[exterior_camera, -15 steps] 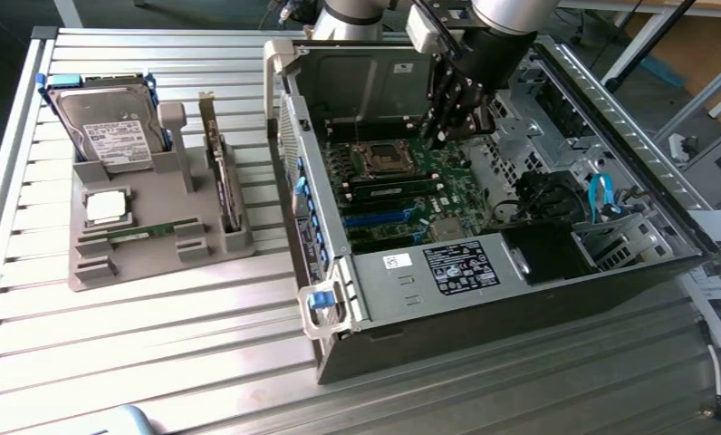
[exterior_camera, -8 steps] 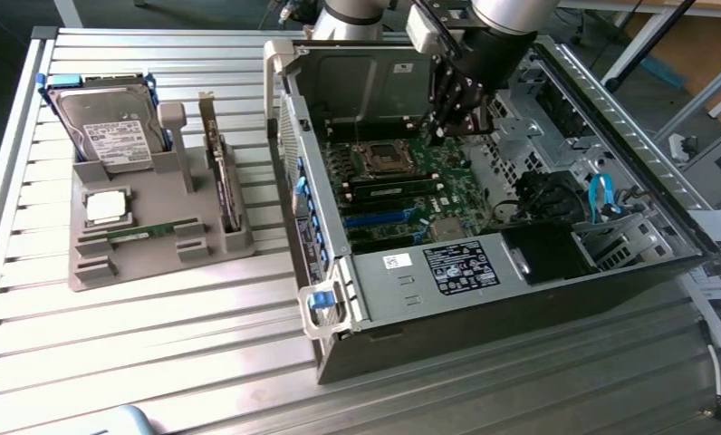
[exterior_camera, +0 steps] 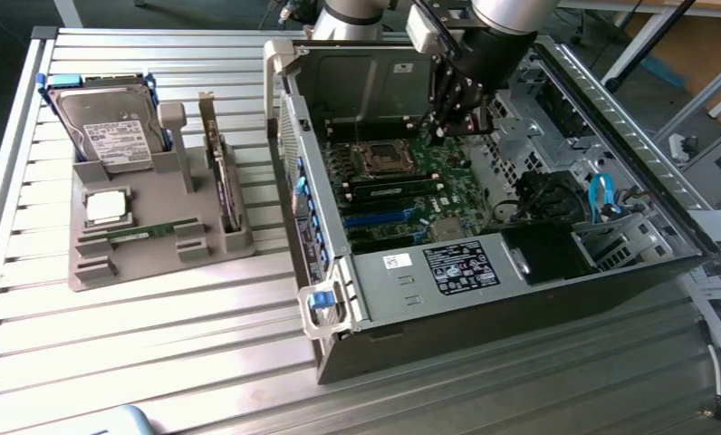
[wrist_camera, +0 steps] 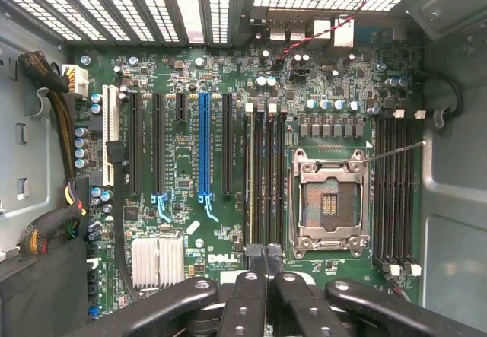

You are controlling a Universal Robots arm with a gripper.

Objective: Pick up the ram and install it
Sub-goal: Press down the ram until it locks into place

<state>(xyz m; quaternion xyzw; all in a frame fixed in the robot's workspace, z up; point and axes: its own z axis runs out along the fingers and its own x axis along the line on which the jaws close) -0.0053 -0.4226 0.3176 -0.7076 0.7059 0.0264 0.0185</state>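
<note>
My gripper [exterior_camera: 447, 127] is inside the open computer case [exterior_camera: 336, 299], low over the motherboard [wrist_camera: 190, 162]. In the wrist view its black fingers [wrist_camera: 255, 276] are pressed together, and I see nothing between them. The gripper [wrist_camera: 266, 259] hangs over the end of the memory slots beside the empty CPU socket [wrist_camera: 329, 200]. A thin green ram [wrist_camera: 251, 177] stands on edge in the outermost of those slots, also seen as the ram [exterior_camera: 391, 189] in the exterior view. Another green ram stick [exterior_camera: 143, 232] stands on edge in the grey parts tray [exterior_camera: 155, 263].
The grey tray on the exterior view's left also holds a silver hard drive [exterior_camera: 113, 127], an upright dark expansion card [exterior_camera: 222, 172] and a CPU chip [exterior_camera: 107, 207]. Case walls, a drive cage [exterior_camera: 360, 86] and cable bundles [wrist_camera: 53, 109] ring the motherboard.
</note>
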